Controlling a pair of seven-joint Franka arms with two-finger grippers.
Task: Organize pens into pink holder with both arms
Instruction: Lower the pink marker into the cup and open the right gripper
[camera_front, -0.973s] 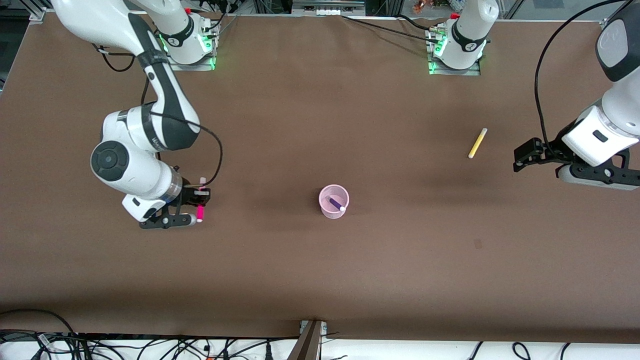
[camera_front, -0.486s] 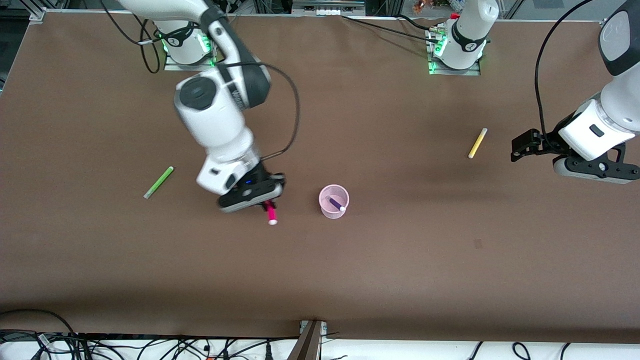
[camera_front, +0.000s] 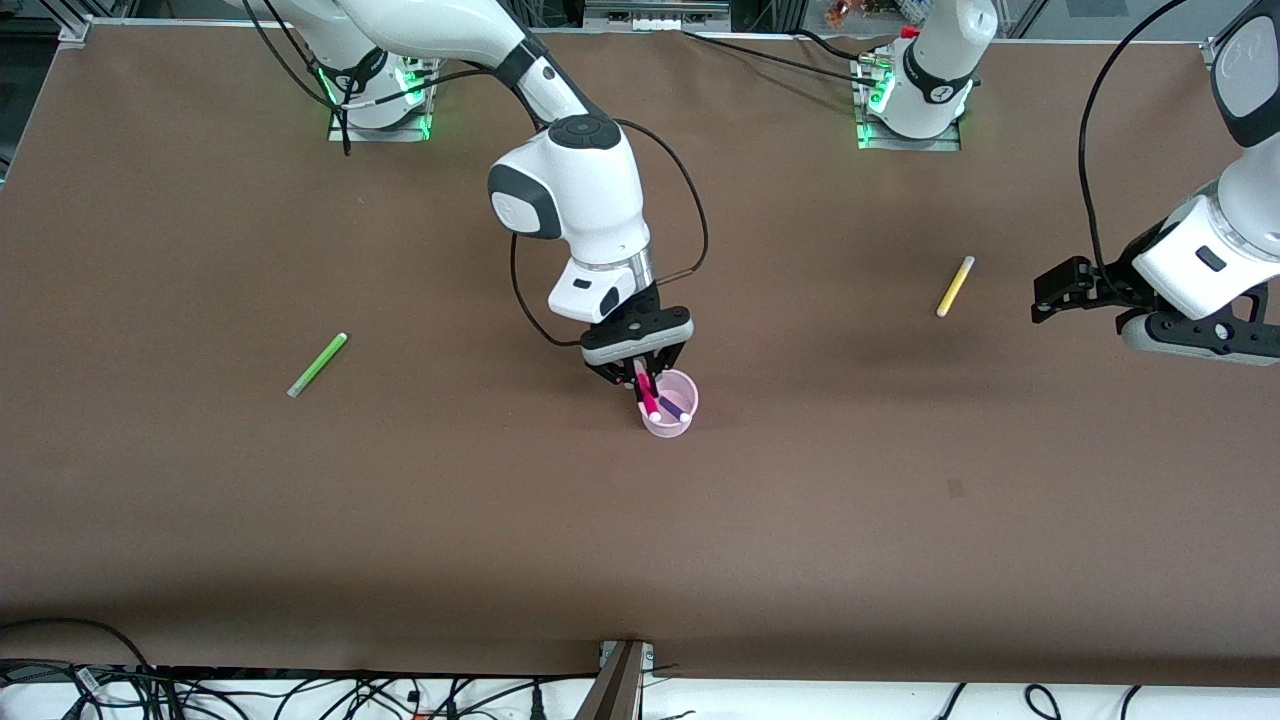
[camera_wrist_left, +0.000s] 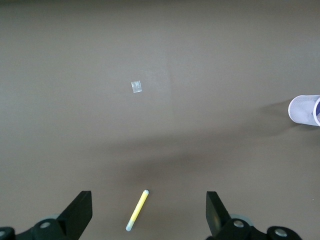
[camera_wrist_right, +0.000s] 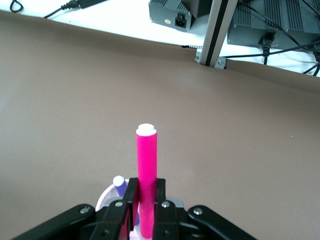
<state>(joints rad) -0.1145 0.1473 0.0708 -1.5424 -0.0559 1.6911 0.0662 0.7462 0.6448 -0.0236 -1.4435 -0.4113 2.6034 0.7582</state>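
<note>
Front view: right gripper (camera_front: 643, 378) sits just above centre of the frame, over the pink holder (camera_front: 668, 404), fingers closed on the magenta pen (camera_front: 648, 394), which slants down with its pale tip over the holder's mouth. Dark purple pen (camera_front: 675, 407) lies tilted inside the holder. Lime green pen (camera_front: 317, 365) lies flat on the brown table (camera_front: 640, 520) at mid-left of the frame, toward the right arm's end, well apart from the holder. Yellow pen (camera_front: 955, 286) lies flat at mid-right of the frame, farther from the camera than the holder. Left gripper (camera_front: 1050, 296) hangs at the right edge of the frame, near the yellow pen but apart from it, nothing in it; the spread of the jaws is not clear from this angle

Left wrist view: left gripper (camera_wrist_left: 149, 216) at the bottom of the frame, its two fingers (camera_wrist_left: 79, 212) wide apart and empty. Yellow pen (camera_wrist_left: 137, 210) lies on the table between them, lower centre, touched by neither. Pink holder (camera_wrist_left: 304, 109) is cut by the right edge at mid-height. A small pale scrap (camera_wrist_left: 136, 87) lies on the table at upper centre

Right wrist view: right gripper (camera_wrist_right: 146, 207) at bottom centre, fingers pinched on the magenta pen (camera_wrist_right: 147, 170), which stands upright with its white end up. Purple pen's pale tip (camera_wrist_right: 119, 181) shows just beside it, and a sliver of holder rim (camera_wrist_right: 103, 199) below that. Table edge, a metal post (camera_wrist_right: 215, 32) and cables run across the top of the frame
</note>
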